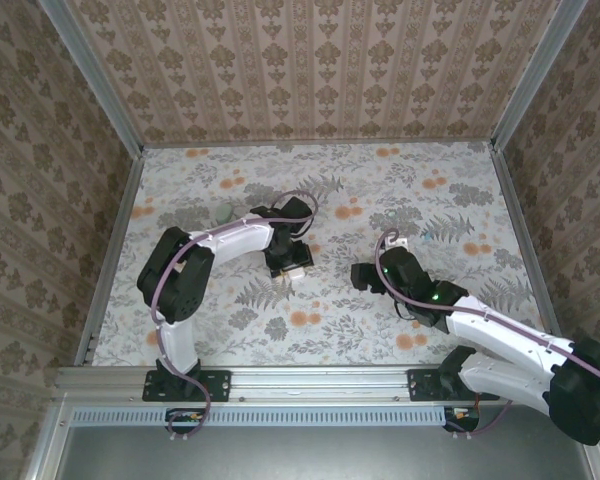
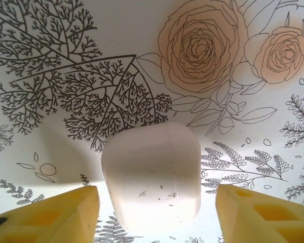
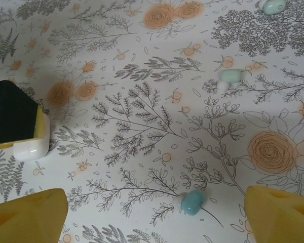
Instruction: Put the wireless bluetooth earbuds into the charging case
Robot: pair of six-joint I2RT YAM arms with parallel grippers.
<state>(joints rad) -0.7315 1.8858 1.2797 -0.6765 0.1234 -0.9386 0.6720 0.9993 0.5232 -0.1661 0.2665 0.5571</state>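
Flower-and-fern-printed tabletop (image 1: 460,200): the left gripper (image 2: 156,205) stands with its yellow fingers (image 2: 50,215) spread to either side of a white, pebble-shaped plastic charging case (image 2: 151,172). The case lies flat on the print between them. The pads do not grip its sides.

From above, the left arm reaches to the middle of the table, and the case shows as a white spot at its tip. The right gripper (image 3: 156,202) hangs over the table near the left one, its jaws wide apart.

A small teal plastic earbud with a whitish tip (image 3: 192,202) lies on the table between the right gripper's fingers, nearer the right-hand one in the wrist view. A second, paler teal earbud (image 3: 230,77) lies farther off. A third earbud (image 3: 272,6) lies at the top edge of that view. All three are well apart from the case.
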